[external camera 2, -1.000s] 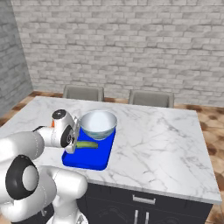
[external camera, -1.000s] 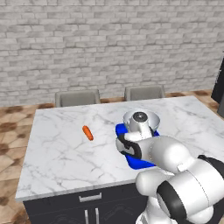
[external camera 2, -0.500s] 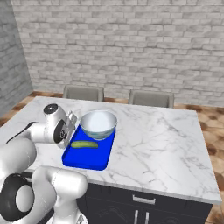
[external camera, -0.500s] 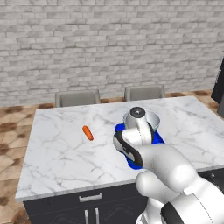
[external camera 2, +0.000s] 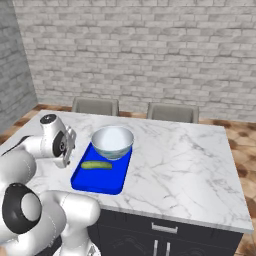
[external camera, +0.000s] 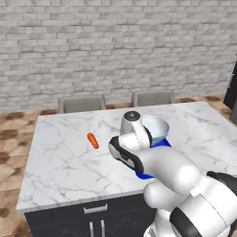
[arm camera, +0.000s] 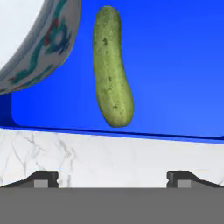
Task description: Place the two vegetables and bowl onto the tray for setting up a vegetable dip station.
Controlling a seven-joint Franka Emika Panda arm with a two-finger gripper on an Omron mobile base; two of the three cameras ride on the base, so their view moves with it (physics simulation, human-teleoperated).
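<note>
Orange carrot waits alone on the counter, left of your empty, wide-open pincer beside the tray; swing left, straddling its far-near axis

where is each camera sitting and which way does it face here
Left base view: behind the arm to its left, looking forward and down over the marble counter at the carrot and bowl; the white arm rises from the lower right.
Right base view: behind the arm to its right, looking at the blue tray holding bowl and cucumber; the arm rises from the lower left.
Hand view: on the hand, looking along the open gripper at the cucumber on the tray.
Shared: bowl and tray appear in all three views.
</note>
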